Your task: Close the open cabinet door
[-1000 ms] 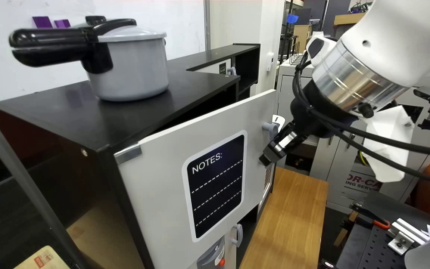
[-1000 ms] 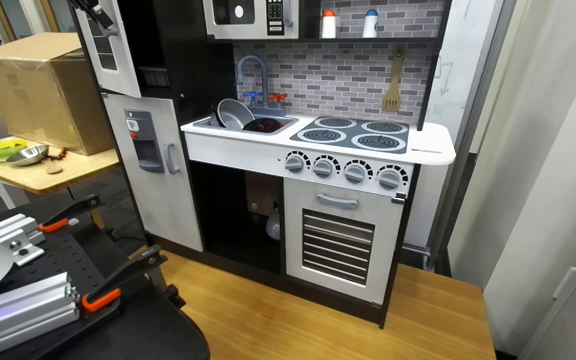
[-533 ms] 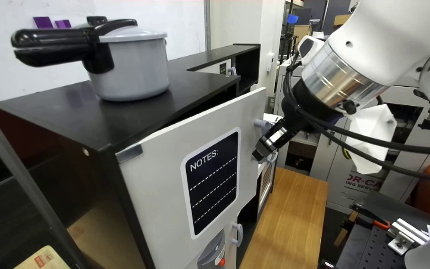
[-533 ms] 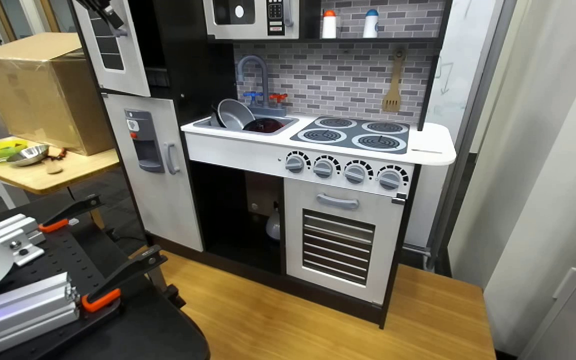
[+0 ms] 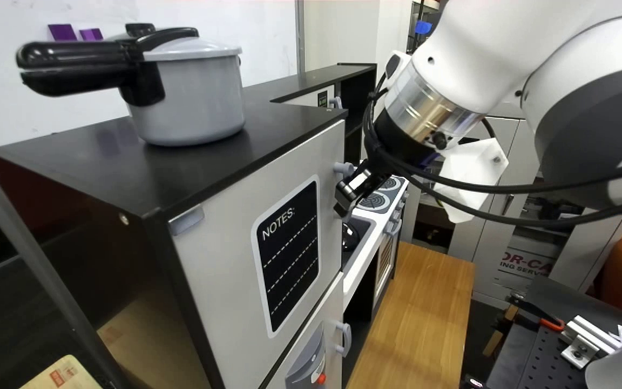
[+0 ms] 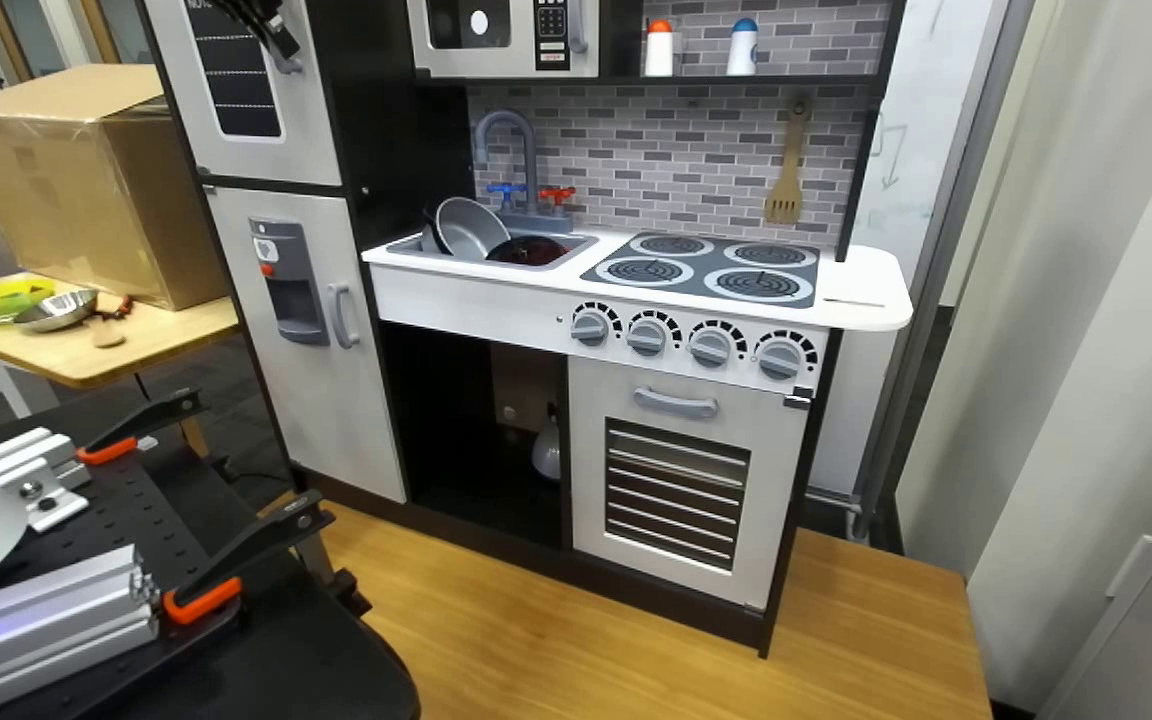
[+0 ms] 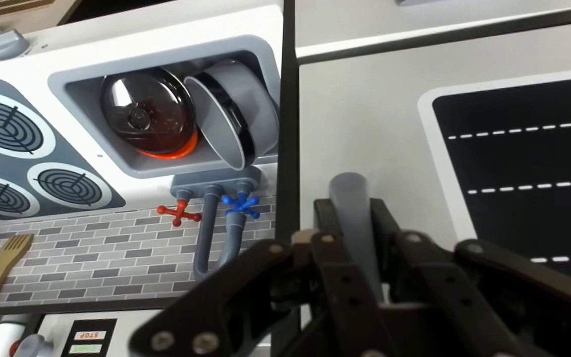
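Pale grey upper cabinet door, its handle clamped by the gripper, sits flush above the lower door. A grey pot stands on the black cabinet top; a wooden platform lies below, a whiteboard behind.

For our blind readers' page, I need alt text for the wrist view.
A black two-fingered gripper grips the grey rounded handle of a flat whitish cabinet door. At picture left, a grey rectangular sink contains round cookware.
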### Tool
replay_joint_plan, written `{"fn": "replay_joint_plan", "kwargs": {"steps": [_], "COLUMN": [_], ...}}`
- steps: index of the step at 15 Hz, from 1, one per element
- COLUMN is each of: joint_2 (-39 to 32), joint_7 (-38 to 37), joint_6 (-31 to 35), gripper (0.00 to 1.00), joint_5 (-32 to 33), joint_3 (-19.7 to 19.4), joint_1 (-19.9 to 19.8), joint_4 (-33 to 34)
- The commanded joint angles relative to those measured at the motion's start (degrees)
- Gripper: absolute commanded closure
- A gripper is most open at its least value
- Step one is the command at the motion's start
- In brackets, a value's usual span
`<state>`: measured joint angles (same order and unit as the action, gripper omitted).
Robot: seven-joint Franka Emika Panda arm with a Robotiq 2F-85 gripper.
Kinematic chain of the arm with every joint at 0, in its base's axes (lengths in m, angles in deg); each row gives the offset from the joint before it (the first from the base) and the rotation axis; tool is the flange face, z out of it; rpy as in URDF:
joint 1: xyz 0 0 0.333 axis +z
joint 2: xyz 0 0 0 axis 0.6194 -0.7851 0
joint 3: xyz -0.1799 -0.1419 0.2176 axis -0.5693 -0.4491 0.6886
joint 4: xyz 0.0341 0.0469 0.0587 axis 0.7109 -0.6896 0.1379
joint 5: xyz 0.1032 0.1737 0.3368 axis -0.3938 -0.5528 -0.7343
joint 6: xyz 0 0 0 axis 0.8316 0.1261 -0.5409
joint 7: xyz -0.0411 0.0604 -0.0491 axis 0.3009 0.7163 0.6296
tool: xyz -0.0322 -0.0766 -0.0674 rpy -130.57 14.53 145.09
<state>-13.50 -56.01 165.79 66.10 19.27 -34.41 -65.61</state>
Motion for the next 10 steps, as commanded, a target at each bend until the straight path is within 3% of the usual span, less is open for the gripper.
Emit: {"fn": "replay_joint_plan", "kwargs": {"steps": [1,5,7,10], "joint_2": [-3.24,-3.5,-3.37,-1.72], "joint_7": [1.13,0.95,1.09,-0.23], "joint_6": [0.69,-0.02,-0.28,-1.37], "gripper": [0.95,0.95,0.55,0.36], "joint_5": [4.68,5.16,4.81,3.96], "joint_3": [-0.32,-0.5,-0.77,-1.31], "joint_1": [-2.64,-2.09,-1.67,0.23], "joint_4": [3.59,3.92,3.8,1.62]}}
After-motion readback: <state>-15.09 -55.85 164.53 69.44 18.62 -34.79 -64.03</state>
